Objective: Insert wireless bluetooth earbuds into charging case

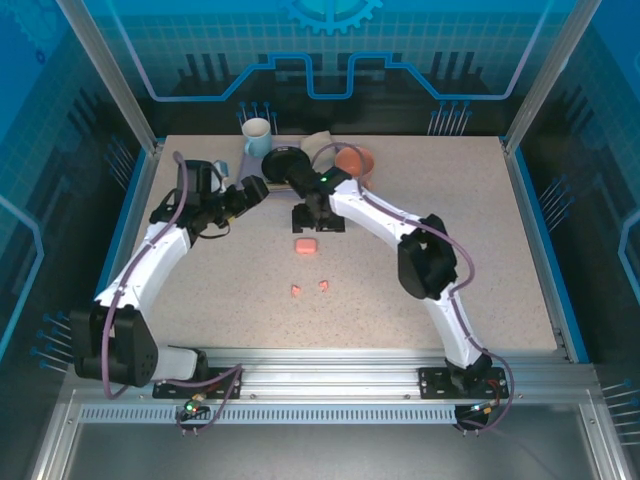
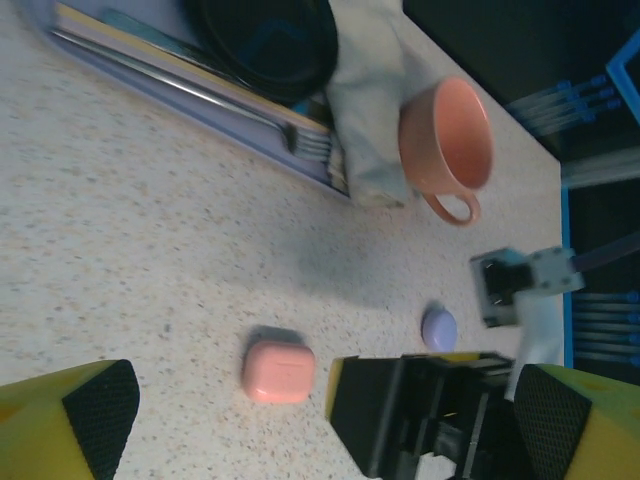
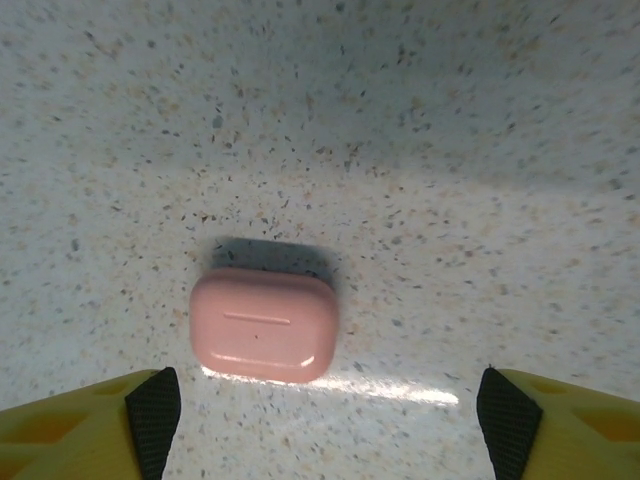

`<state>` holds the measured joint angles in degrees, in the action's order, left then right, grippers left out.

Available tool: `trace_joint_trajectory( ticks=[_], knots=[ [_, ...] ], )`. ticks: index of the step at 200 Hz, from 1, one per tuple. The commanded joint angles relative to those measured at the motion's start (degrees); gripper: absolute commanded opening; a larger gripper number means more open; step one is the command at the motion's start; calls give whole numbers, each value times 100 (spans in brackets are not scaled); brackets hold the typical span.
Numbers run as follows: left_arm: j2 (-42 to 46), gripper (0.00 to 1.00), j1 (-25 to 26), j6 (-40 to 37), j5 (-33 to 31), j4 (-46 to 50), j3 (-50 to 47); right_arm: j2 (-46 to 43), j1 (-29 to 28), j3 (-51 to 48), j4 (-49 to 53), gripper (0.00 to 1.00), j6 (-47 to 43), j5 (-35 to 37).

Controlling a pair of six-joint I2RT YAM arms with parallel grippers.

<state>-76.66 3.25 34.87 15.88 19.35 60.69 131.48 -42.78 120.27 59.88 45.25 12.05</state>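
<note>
My right pincer (image 3: 330, 415) hangs wide by the shut pink case (image 3: 263, 324); my left pincer (image 2: 330, 415) is wide too. An off-centre squeeze could skid it.

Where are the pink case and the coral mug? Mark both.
pink case (image 3: 263, 325): right wrist view, middle of its upper face.
coral mug (image 2: 445, 135): left wrist view, inner wall of its bowl.

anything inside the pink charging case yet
The pink charging case lies shut on the table, so its inside is hidden. Two coral-pink earbuds lie loose on the table nearer the arm bases, outside it.
</note>
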Motion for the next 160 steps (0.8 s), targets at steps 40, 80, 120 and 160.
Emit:
trace_joint_trajectory(
  ticks=[40,80,120,160],
  knots=[
    [143,99,-662,703,317,-287,-509,1213,-349,1384,1084,84,784,306],
    [204,99,-667,618,293,-266,-608,1586,-380,1570,1042,82,901,189],
    [231,99,-667,573,329,-283,-688,1763,-363,1591,947,78,905,107],
    [231,99,-667,582,416,-375,-801,1893,-275,1588,855,75,1083,-69]
  ],
)
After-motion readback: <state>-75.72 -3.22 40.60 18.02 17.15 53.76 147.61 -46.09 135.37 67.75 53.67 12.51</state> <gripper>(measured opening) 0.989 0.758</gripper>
